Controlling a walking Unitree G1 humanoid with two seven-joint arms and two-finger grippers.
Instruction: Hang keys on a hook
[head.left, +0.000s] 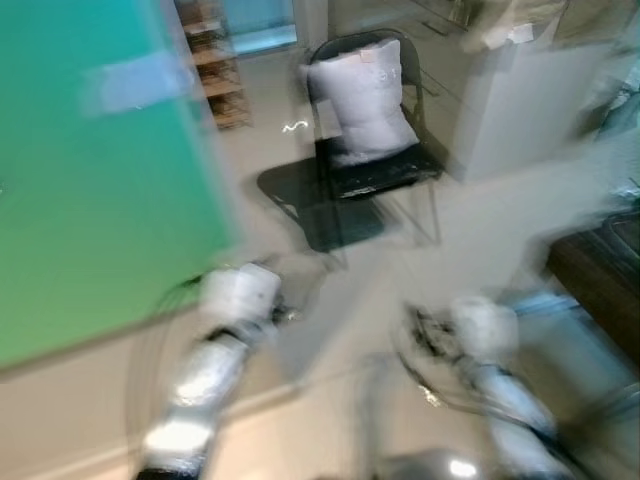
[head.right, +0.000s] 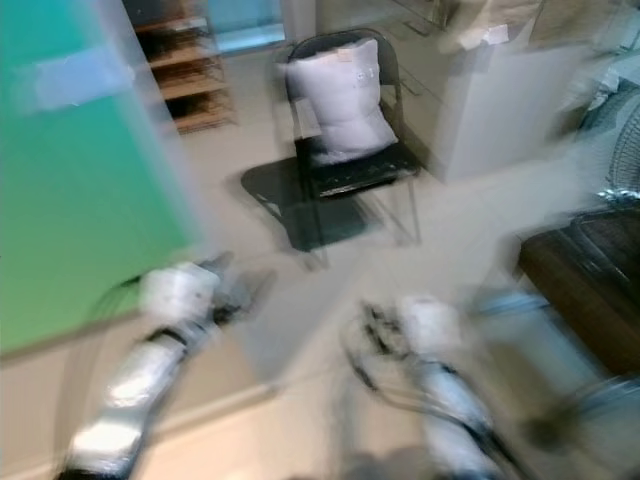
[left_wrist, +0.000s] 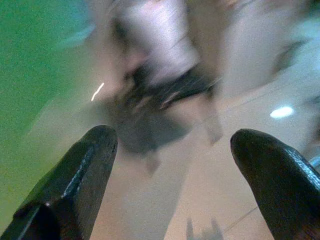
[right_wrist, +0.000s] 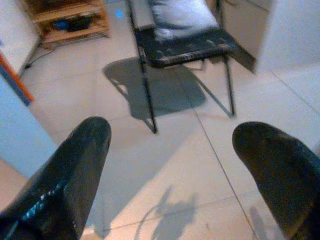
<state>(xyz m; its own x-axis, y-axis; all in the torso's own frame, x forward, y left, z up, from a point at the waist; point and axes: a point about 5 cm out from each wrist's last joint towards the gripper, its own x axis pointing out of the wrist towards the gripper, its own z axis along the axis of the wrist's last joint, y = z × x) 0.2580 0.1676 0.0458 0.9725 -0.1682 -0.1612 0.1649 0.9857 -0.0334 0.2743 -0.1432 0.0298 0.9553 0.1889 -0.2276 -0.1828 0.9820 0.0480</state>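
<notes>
Black rubbery fingers of the left gripper stand wide apart with nothing between them; the right gripper the same, spread wide and empty, pale floor tile showing through both gaps. Head views heavily smeared by motion. Both silver arms are held forward and low, left arm beside a large green panel, right arm toward a dark low piece of furniture at the right edge; what that is I cannot tell. Further out, mid-floor, a black folding chair with a white cushion propped against its back, its shadow thrown on the tile. Beyond it a wooden shelf unit to the left and a pale cabinet block to the right. Keys and hook: neither can be made out anywhere here, and no keys are in either gripper, so their place is unknown; judged as still in the searching or walking stage. Handling estimate: keys would be light, hard, slick metal and prone to swing and jangle; best pinched at the ring or fob, leaving the loop free to slip over a hook.
</notes>
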